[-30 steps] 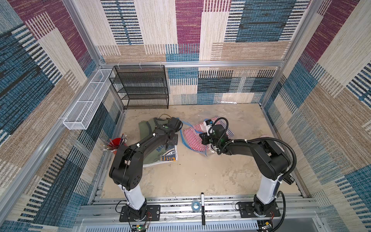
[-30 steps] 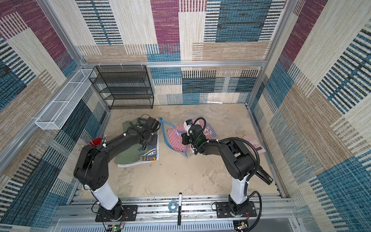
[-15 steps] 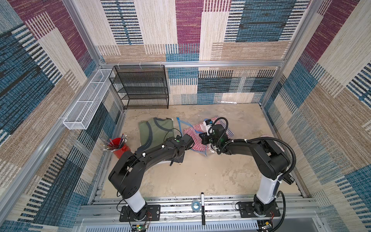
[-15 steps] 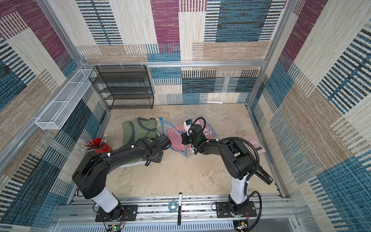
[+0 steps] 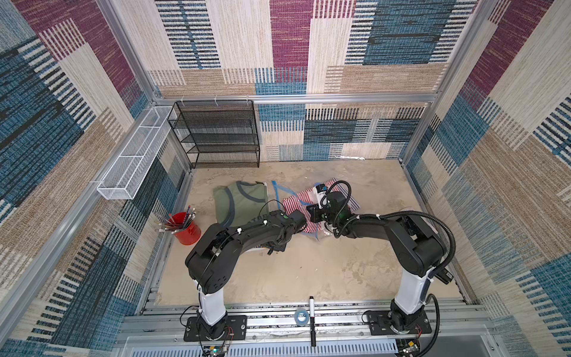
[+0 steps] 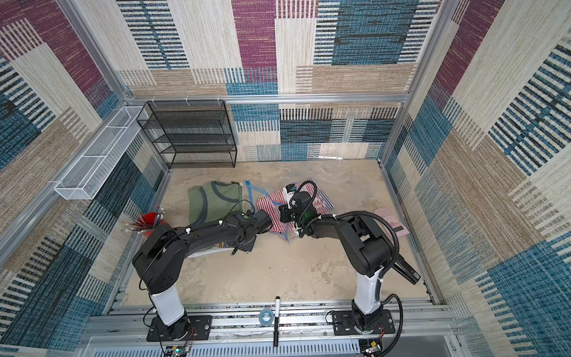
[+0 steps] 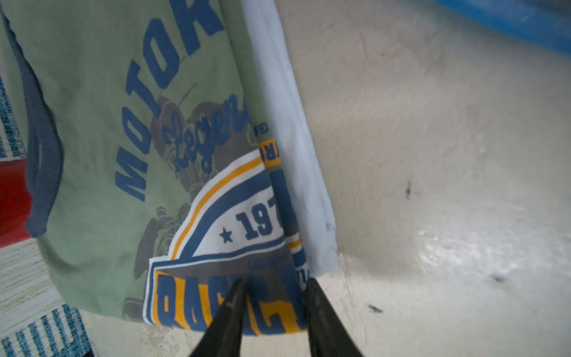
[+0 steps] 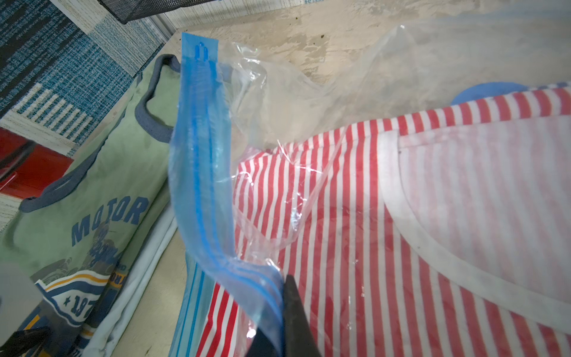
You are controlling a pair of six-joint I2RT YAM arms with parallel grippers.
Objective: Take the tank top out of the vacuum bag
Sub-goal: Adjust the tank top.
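Left gripper (image 7: 275, 281) drew back along green tank top (image 7: 123, 123) over last second, now at its hem. Top itself unmoved, flat on table, fully outside vacuum bag (image 8: 272, 92); I judge green one done. Jaws partly apart, hem under tips, nothing pinched that I can see. Print ahead of jaws: "197", star, "Legen…", "MOTOR". White cloth (image 7: 296, 160) under top. Beyond, right gripper (image 8: 282, 309) stays clamped on bag's blue zip strip (image 8: 200, 154); striped garment (image 8: 340, 231) still inside.

left pincer (image 7: 274, 309) parted, right pincer (image 8: 278, 324) clamped shut
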